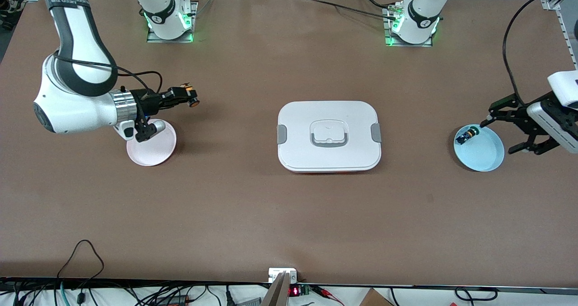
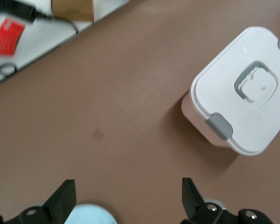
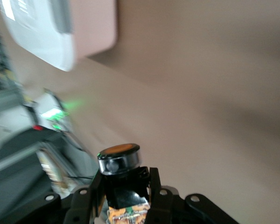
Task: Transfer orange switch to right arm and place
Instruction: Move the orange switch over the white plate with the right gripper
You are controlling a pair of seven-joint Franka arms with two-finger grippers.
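The orange switch [image 1: 193,100] is clamped in my right gripper [image 1: 187,97], held sideways in the air over bare table just past the rim of the pink plate [image 1: 153,155]. In the right wrist view the switch [image 3: 119,159] sits between the shut fingers of the right gripper [image 3: 123,186], orange face outward and brass terminals toward the palm. My left gripper [image 1: 496,138] is open and empty over the light blue plate [image 1: 487,159] at the left arm's end of the table. In the left wrist view the left gripper [image 2: 126,198] is spread wide above the blue plate's rim [image 2: 91,215].
A white lidded box with grey clips [image 1: 328,135] stands at the table's middle; it also shows in the left wrist view [image 2: 245,93] and the right wrist view [image 3: 37,32]. A small blue-and-black part with a green-yellow cap [image 1: 465,137] lies in the blue plate.
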